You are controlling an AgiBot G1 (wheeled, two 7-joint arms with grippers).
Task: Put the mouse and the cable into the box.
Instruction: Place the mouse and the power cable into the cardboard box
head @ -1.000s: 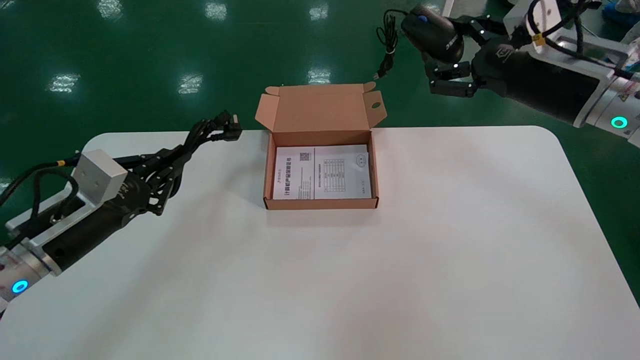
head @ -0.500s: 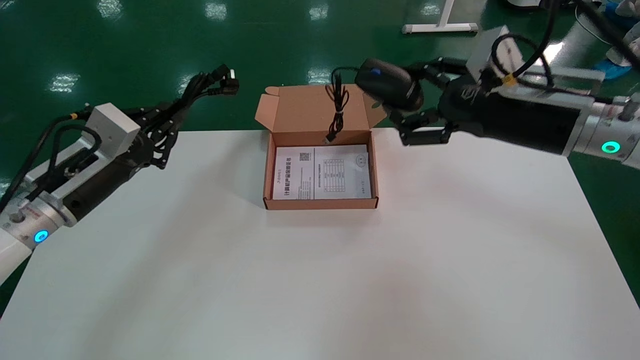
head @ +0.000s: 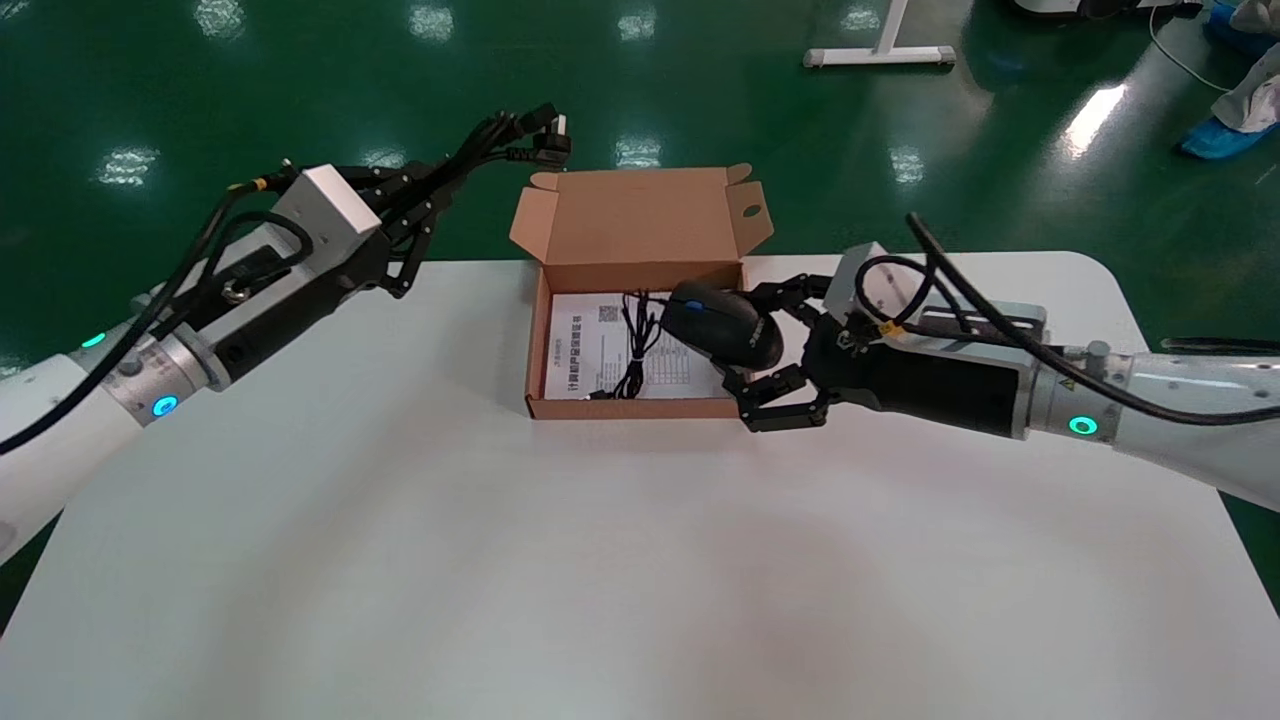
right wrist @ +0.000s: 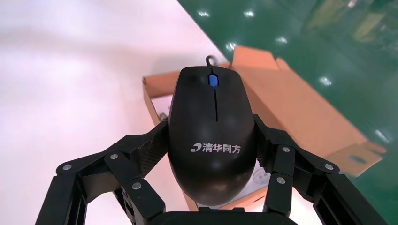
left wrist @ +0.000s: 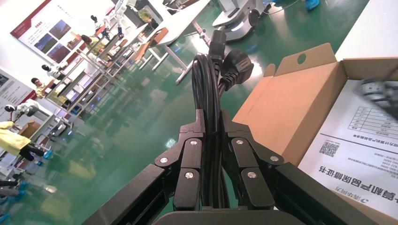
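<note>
While right claw [head: 757,352] grips mouse [head: 722,322], above box [head: 640,215] | left claw [head: 432,197] clamps cable [head: 512,135]

Before me a white bench [head: 600,560] with rounded corners stands on a glossy green floor [head: 250,80] that mirrors the ceiling lights. A printed sheet [head: 585,350] with 1 QR code lies flat toward the bench's far edge. Farther off on the floor I see a white stand foot [head: 880,55] and a blue object [head: 1210,140].

Right gripper [head: 757,350] clasps the mouse [head: 722,325] over the box's [head: 640,407] right side; left gripper [head: 418,205] clamps the cable [head: 500,142], left of the box.
</note>
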